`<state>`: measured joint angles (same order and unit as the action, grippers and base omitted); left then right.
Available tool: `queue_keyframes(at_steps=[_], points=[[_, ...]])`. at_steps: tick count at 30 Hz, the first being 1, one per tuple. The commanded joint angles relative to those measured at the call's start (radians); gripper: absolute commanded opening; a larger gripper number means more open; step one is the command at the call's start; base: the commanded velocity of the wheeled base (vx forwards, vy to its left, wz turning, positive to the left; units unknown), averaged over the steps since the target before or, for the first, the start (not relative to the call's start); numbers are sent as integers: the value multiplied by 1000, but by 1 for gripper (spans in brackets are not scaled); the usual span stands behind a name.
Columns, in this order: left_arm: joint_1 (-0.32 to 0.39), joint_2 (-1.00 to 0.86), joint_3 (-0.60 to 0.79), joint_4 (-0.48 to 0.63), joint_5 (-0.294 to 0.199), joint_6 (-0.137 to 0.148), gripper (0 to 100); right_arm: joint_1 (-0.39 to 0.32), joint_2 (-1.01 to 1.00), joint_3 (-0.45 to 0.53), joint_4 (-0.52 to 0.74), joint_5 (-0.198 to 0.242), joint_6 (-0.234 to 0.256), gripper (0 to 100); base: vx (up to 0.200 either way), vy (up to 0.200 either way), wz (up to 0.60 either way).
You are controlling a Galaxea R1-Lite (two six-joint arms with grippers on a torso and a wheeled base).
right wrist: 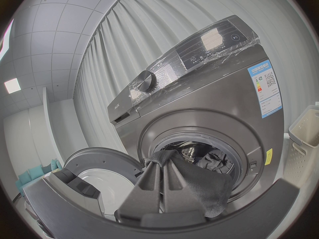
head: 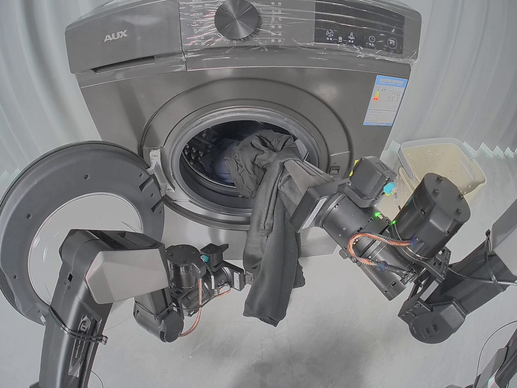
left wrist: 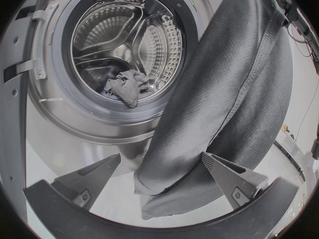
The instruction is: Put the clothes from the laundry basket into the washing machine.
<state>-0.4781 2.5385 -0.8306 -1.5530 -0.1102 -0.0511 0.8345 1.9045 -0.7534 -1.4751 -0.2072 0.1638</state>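
the dark grey garment (head: 269, 227) hung in the middle of the head frame. its top was bunched over the lip of the round opening of the washing machine (head: 134, 98) and its tail dangled toward the floor. my right claw (right wrist: 162, 166) was pinched tight on its upper fold at the drum mouth. my left claw (left wrist: 159, 156), at lower centre, stood wide, with the hanging cloth between its fingers. another crumpled cloth (left wrist: 128, 87) lay inside the drum. the open door (head: 75, 211) sat at the left and the laundry basket (head: 441, 160) at the right.

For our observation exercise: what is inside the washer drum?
A crumpled grey garment lies in the drum; the dark garment in the right gripper hangs from its opening. Anything beneath them is covered.
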Motion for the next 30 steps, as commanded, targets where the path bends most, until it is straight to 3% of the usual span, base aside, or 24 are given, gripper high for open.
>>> queue_keyframes(at_steps=[1,20,21,30], points=[[-31,9,-10,-6,3,-1,100,2,2,-1,-1,2,0,0,0,0,0],[-31,77,-97,-2,53,-9,100,8,8,-4,-2,0,0,0,0,0,0],[-33,82,-104,-4,53,-9,0,8,8,-3,-2,0,0,0,0,0,0],[-5,95,-165,-4,87,-18,0,8,5,2,-7,0,2,0,0,0,0]])
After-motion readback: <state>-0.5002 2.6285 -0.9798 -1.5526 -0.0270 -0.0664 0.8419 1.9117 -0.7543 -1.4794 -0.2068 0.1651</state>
